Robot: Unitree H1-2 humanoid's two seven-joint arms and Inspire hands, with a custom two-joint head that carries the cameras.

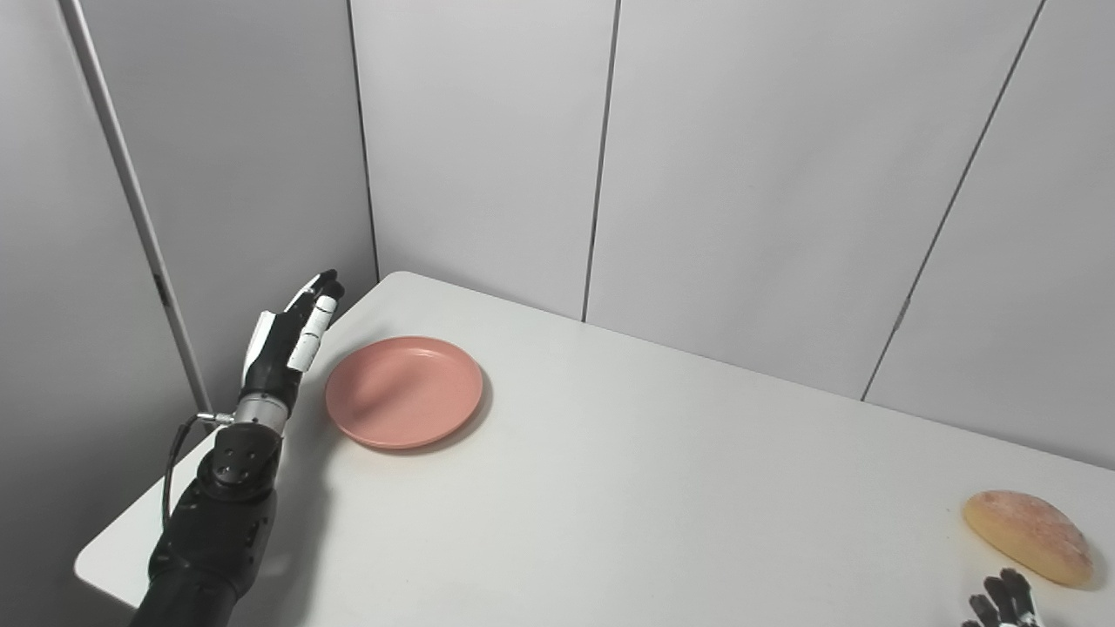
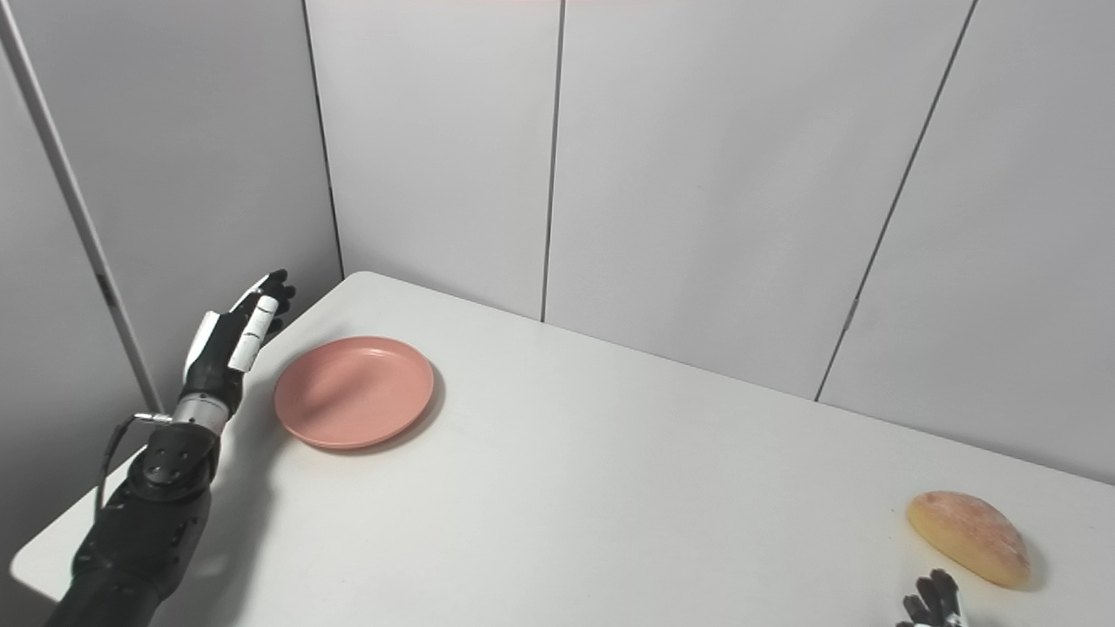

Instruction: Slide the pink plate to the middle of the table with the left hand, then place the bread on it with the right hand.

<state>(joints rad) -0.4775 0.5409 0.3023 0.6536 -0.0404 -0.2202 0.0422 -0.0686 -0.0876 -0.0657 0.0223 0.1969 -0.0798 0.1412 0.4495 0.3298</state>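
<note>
The left hand [image 1: 287, 340] holds its fingers [image 1: 315, 318] straight and together, gripping nothing, at the left of the frame just beside the pink plate [image 1: 404, 392], not touching its rim. Only fingertips of the right hand [image 1: 1003, 603] show at the lower right; whether they are open or closed cannot be told. The bread [image 1: 1028, 535] lies just above them on the white table [image 1: 653, 488].

Left arm enters from the lower left corner and rises steeply; left hand [image 1: 283, 344] held edge-on with wrist straight, fingers [image 1: 314, 326] extended, close together and pointing up and away, holding nothing. Right hand [image 2: 934, 605] only partly in frame at the bottom right edge: dark fingertips pointing upward, slightly apart, grasp state indeterminate.
</note>
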